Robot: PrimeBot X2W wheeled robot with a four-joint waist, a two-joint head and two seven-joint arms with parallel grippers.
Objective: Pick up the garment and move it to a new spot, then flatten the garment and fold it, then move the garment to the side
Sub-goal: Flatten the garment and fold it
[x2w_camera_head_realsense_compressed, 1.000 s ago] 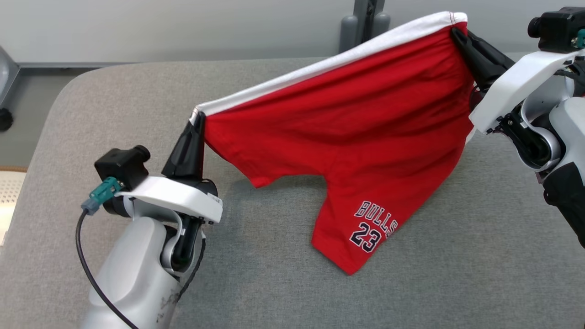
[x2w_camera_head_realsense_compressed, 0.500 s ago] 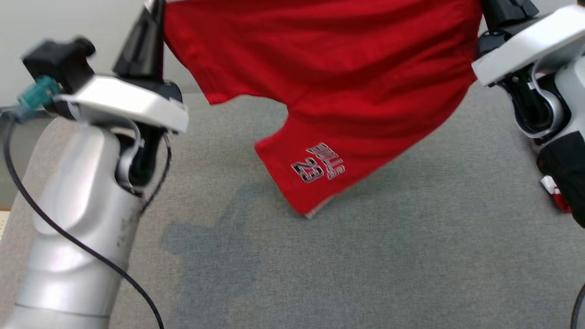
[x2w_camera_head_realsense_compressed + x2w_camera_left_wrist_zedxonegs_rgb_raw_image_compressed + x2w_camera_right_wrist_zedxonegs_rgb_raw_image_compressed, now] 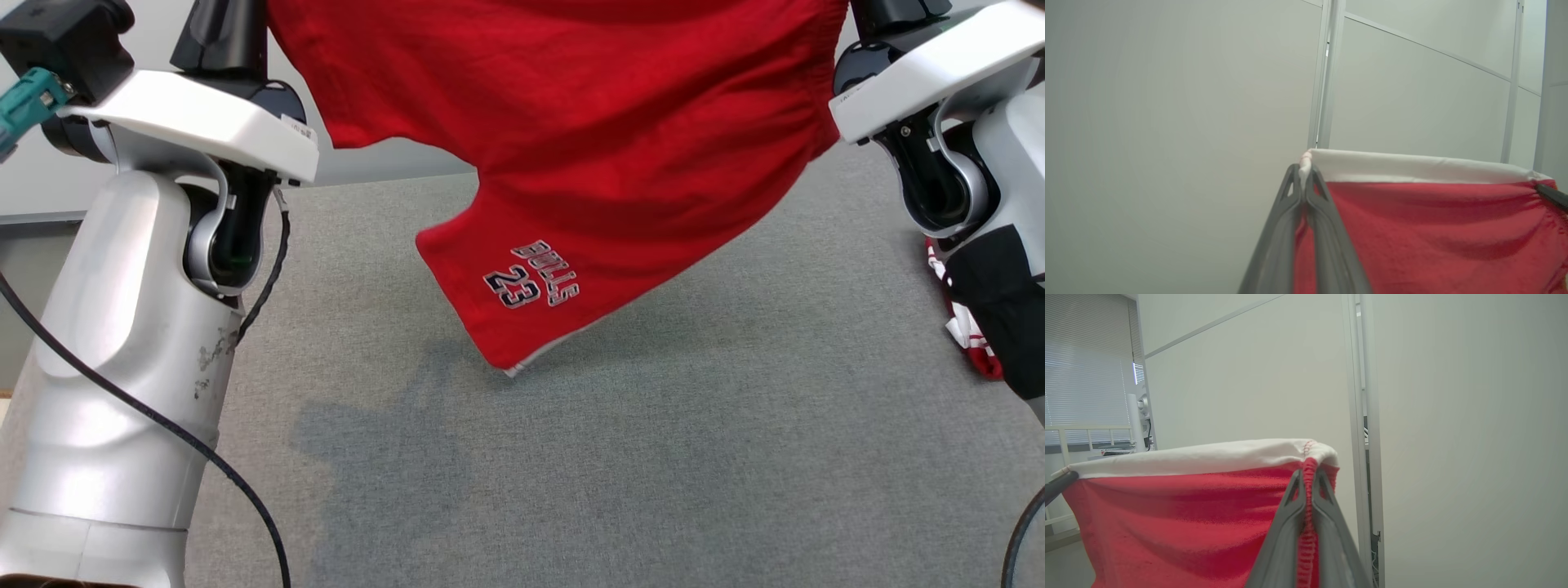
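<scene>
The garment [image 3: 588,131] is a pair of red shorts with a white waistband and "BULLS 23" printed on one leg. It hangs stretched in the air above the grey table [image 3: 653,474], and its lowest leg hem is clear of the surface. In the left wrist view my left gripper [image 3: 1303,169] is shut on one waistband corner of the garment [image 3: 1433,228]. In the right wrist view my right gripper [image 3: 1308,473] is shut on the opposite corner, along a red seam of the garment [image 3: 1188,522]. The waistband runs taut between the two.
My left forearm [image 3: 139,327] stands tall at the left with a black cable [image 3: 204,457] trailing down. A second red and white cloth [image 3: 967,343] lies at the table's right edge behind my right arm. A pale wall stands beyond the table.
Both arms have risen with the garment, and the printed leg that rested on the table now hangs free. The head view has shifted too.
</scene>
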